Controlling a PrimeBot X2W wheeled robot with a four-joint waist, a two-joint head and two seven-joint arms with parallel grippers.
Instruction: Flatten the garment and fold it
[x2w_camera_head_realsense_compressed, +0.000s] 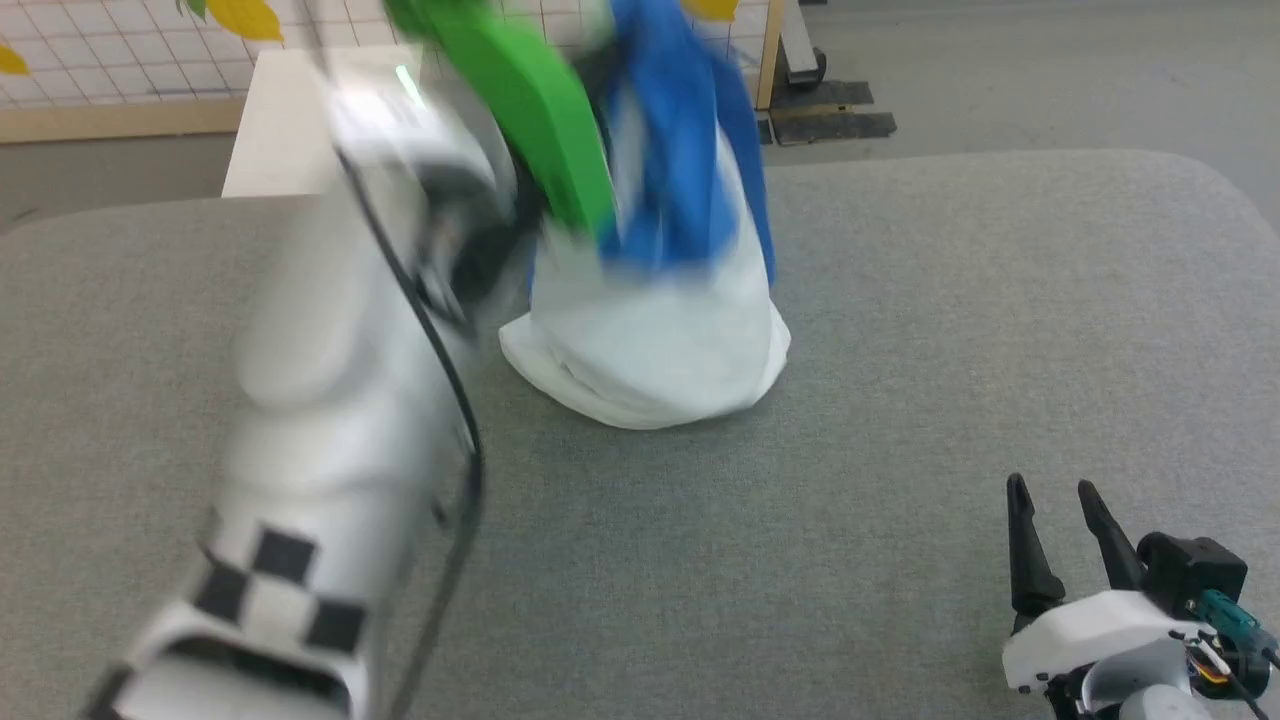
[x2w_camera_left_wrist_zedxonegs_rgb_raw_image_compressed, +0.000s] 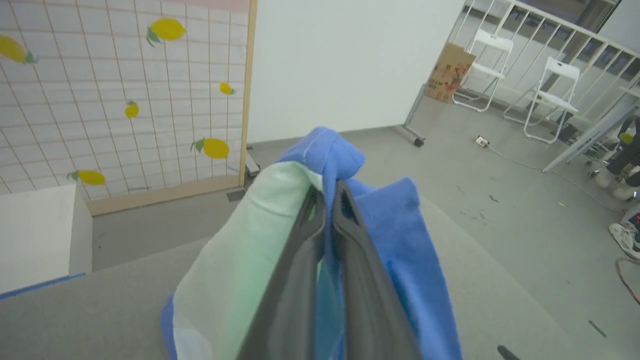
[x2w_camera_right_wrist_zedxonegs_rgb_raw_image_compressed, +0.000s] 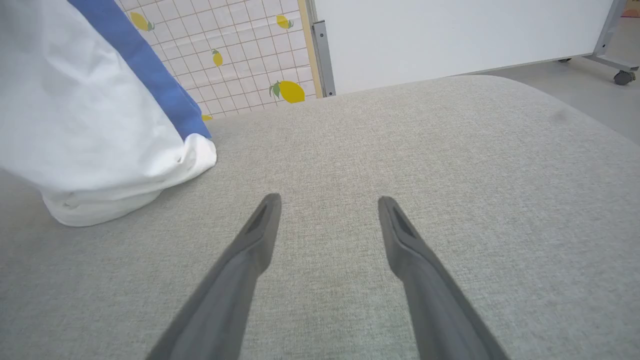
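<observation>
L forearm (x2w_camera_head_realsense_compressed: 340, 400): white rounded shell, blk/wht checker patch (x2w_camera_head_realsense_compressed: 275, 585) at 7 o'clock, thin blk cable (x2w_camera_head_realsense_compressed: 455, 400) alongside, green segment (x2w_camera_head_realsense_compressed: 530, 110) at 12. R gripper (x2w_camera_head_realsense_compressed: 1053, 487) at 5: two dark tapered fingers (x2w_camera_head_realsense_compressed: 1025, 560), white housing (x2w_camera_head_realsense_compressed: 1090, 620), teal connector (x2w_camera_head_realsense_compressed: 1225, 610).

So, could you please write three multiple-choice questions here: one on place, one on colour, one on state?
1. Where does the lower end of the garment rest?
A) on the grey table
B) on the floor
C) on a chair

2. What colour is the cloth pinched by the left gripper?
A) red
B) blue
C) black

3. How is the right gripper?
A) shut on the garment
B) shut and empty
C) open and empty

1 A: the white hem bunches on the grey surface.
2 B: blue cloth sits between its closed fingers.
3 C: its fingers stand apart over bare table.
</observation>
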